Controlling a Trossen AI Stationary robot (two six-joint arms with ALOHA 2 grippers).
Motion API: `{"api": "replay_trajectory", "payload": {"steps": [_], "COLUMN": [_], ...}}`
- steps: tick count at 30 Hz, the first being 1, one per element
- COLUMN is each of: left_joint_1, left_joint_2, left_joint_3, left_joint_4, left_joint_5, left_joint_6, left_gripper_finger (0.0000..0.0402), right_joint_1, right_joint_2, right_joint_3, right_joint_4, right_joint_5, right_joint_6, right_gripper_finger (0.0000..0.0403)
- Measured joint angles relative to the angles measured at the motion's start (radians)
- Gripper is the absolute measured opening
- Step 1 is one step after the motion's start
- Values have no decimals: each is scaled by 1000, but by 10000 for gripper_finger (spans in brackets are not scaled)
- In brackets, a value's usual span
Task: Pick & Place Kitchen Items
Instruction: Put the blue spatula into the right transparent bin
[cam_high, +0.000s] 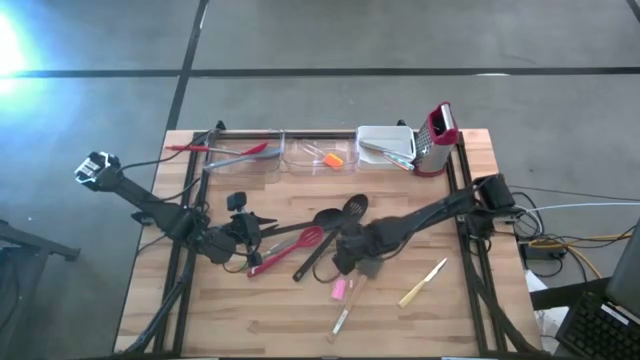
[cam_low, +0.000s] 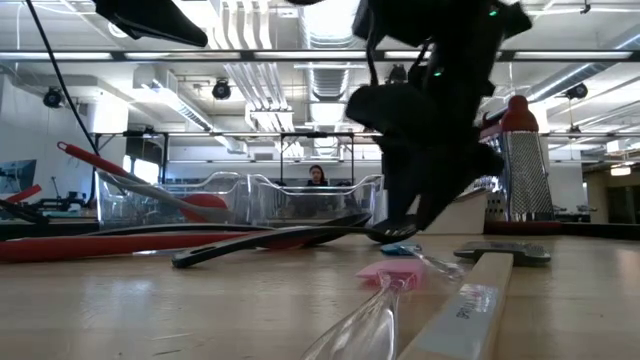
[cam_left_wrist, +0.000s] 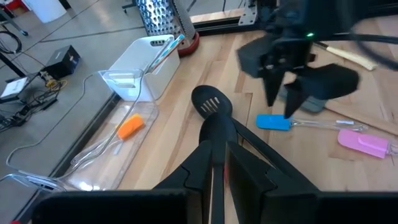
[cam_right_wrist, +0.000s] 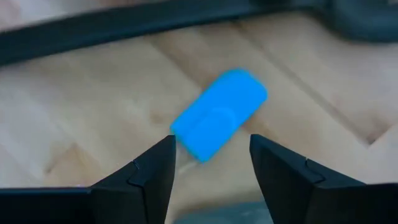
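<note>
My right gripper (cam_right_wrist: 211, 162) is open and points down just above the blue scraper (cam_right_wrist: 221, 112), one finger on each side of its blade, touching nothing. The left wrist view shows this right gripper (cam_left_wrist: 280, 111) over the blue scraper (cam_left_wrist: 273, 122), which lies flat on the table. My left gripper (cam_left_wrist: 216, 149) is raised over the table's middle left, fingers nearly together, pointing at the black ladle (cam_left_wrist: 217, 127) and the slotted spoon (cam_left_wrist: 211, 102). A red utensil (cam_high: 290, 250), a pink scraper (cam_high: 340, 289) and a yellow-handled knife (cam_high: 424, 283) lie on the wood. My left gripper's fingertips are well above the end of the ladle's handle. It does not touch the ladle.
Along the far edge stand two clear tubs (cam_high: 245, 155) and a white tub (cam_high: 385, 145). One clear tub holds red tongs (cam_high: 215, 150), the other an orange scraper (cam_high: 333, 158). The steel grater (cam_high: 437, 135) stands at the far right. Bare wood lies toward the near left corner.
</note>
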Motion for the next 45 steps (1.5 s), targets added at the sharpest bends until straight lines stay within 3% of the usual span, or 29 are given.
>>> {"api": "replay_trajectory", "payload": {"steps": [12, 29, 34, 45], "left_joint_1": [0, 0, 0, 0], "left_joint_2": [0, 0, 0, 0], "left_joint_3": [0, 0, 0, 0], "left_joint_4": [-1, 1, 1, 1], "left_joint_5": [0, 0, 1, 1], "left_joint_6": [0, 0, 0, 0], "left_gripper_finger": [48, 48, 48, 48], "right_joint_1": [-40, -35, -31, -34], "right_joint_2": [0, 125, 132, 132], "right_joint_3": [-17, -10, -4, -5], "right_joint_4": [53, 102, 52, 9], "right_joint_5": [-75, -78, -48, -39], "right_joint_6": [-2, 104, 159, 167], "right_gripper_finger": [265, 268, 243, 132]}}
